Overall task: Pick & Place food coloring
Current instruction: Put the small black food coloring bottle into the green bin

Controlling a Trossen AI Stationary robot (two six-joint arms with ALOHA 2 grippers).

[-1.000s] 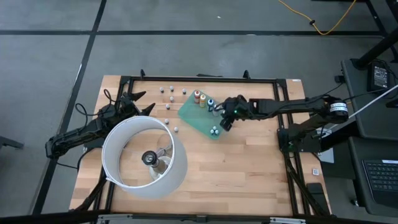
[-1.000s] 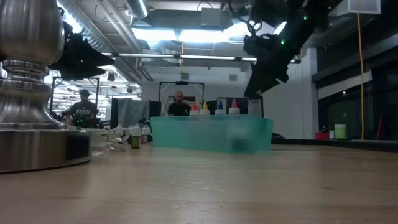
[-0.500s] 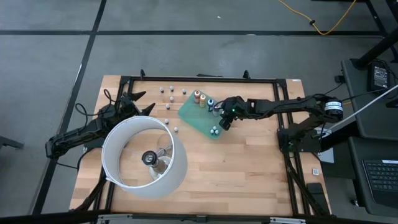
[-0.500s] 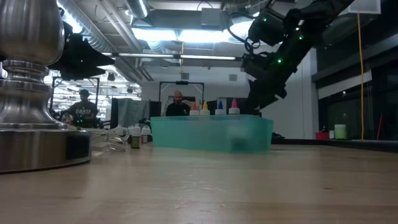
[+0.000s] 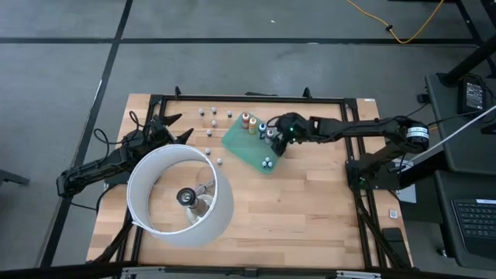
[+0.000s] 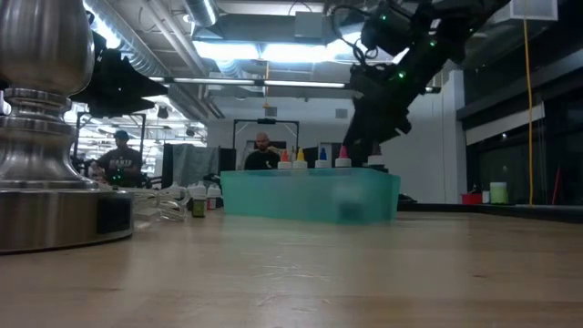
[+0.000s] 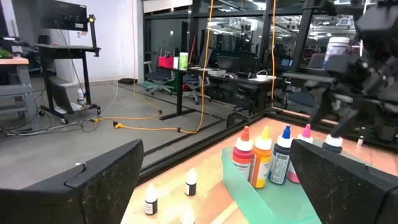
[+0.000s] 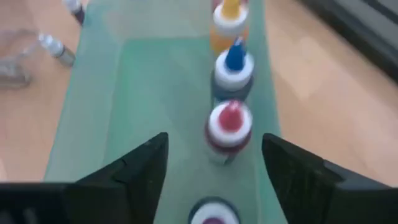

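Wooden table (image 5: 310, 209): green tray (image 5: 244, 147), loose small bottles (image 5: 209, 116), table lamp (image 5: 180, 195) resting directly on it.

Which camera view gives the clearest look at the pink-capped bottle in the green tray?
The right wrist view: the pink-capped bottle stands between the right gripper's spread fingers, seen from above. The left wrist view shows it sideways in the row. The low view shows only its tip; the high view, barely a dot.

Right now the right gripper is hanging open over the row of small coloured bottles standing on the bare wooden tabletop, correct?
Not quite. The right gripper does hang open over the row of small coloured bottles, but they stand in the green rectangular tray, not on bare wood. The right wrist view shows it.
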